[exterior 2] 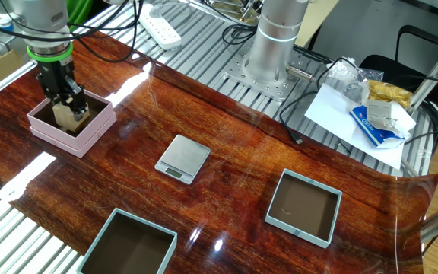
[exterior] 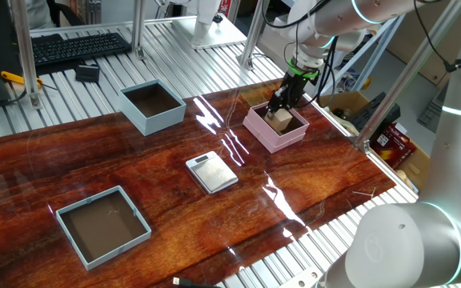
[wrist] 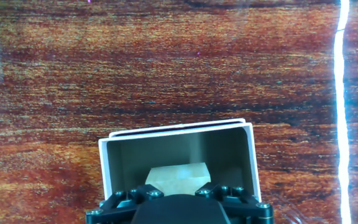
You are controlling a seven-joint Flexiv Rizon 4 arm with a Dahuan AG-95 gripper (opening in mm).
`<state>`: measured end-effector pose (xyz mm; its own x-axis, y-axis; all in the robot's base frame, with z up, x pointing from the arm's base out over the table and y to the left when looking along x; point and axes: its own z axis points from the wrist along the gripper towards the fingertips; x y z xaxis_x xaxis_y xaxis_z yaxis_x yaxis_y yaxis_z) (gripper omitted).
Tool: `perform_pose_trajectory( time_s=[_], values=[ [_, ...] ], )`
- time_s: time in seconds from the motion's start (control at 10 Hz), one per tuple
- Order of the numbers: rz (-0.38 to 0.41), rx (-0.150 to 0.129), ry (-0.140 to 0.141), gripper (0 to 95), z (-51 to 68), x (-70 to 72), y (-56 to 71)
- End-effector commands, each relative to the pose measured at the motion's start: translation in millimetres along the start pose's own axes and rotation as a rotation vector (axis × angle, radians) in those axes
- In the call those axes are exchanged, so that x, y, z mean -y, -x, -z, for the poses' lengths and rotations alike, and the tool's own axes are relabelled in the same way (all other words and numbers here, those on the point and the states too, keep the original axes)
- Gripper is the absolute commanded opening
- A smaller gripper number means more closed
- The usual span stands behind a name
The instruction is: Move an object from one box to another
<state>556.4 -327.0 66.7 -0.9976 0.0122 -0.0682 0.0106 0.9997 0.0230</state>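
Pink box (exterior: 276,130) walls hem the cube (exterior: 279,119) closely, but the open top gives clear access from above.

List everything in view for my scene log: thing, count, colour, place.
wooden cube: 1, tan, inside the pink box, at the pincer tips
pink box: 1, pink, table edge under the arm
pale blue box: 1, pale blue, dark inside
shallow tray box: 1, blue-grey, brown inside
scale: 1, silver, table middle
keyboard: 1, black, off the wood
table: 1, reddish wood
pincer: 1, black, down in the pink box around the cube
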Motion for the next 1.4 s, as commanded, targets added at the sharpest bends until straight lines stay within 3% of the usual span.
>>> perform_pose_trajectory(
  time_s=[0.1,0.2,0.4,0.5,1.1,1.4],
  values=[
    [-0.018,-0.002,0.002,38.0,0.2,-0.1,-0.3],
    [-0.025,-0.004,0.004,57.0,0.2,-0.1,-0.3],
    [-0.04,-0.007,0.016,57.0,0.4,-0.3,-0.4],
    [-0.053,-0.009,0.023,76.0,0.6,-0.5,-0.3],
    [-0.077,-0.052,0.022,76.0,3.8,-0.5,-0.2],
    [-0.11,-0.091,0.021,76.0,4.8,-0.5,-0.3]
  ],
)
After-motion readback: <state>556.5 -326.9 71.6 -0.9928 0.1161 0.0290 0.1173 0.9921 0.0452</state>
